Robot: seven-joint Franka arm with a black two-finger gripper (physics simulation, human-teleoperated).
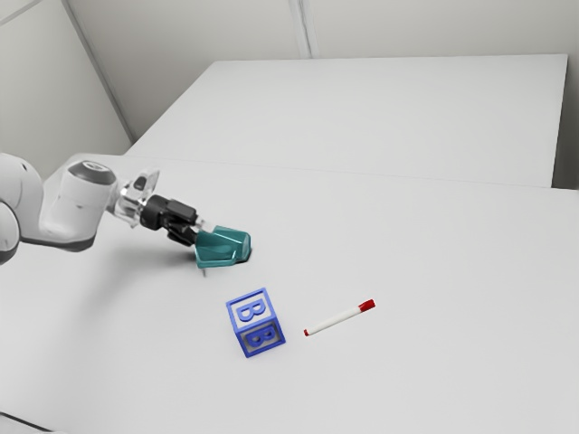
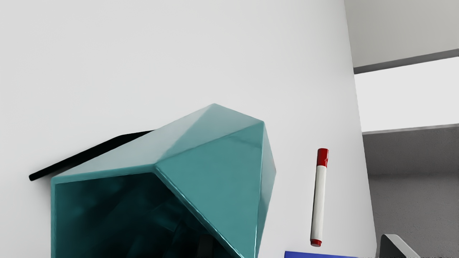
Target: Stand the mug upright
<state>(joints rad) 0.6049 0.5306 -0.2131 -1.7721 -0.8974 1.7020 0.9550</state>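
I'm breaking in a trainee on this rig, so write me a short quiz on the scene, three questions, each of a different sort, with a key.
1. Fill in the blank: the marker lies with its red cap toward the exterior view's ______.
2. True or false: the mug already stands upright on its base.
3. Multiple choice: which of these lies nearest the mug?
a) the marker
b) the letter block

Key: 1. right; 2. false, it lies on its side; 3. b
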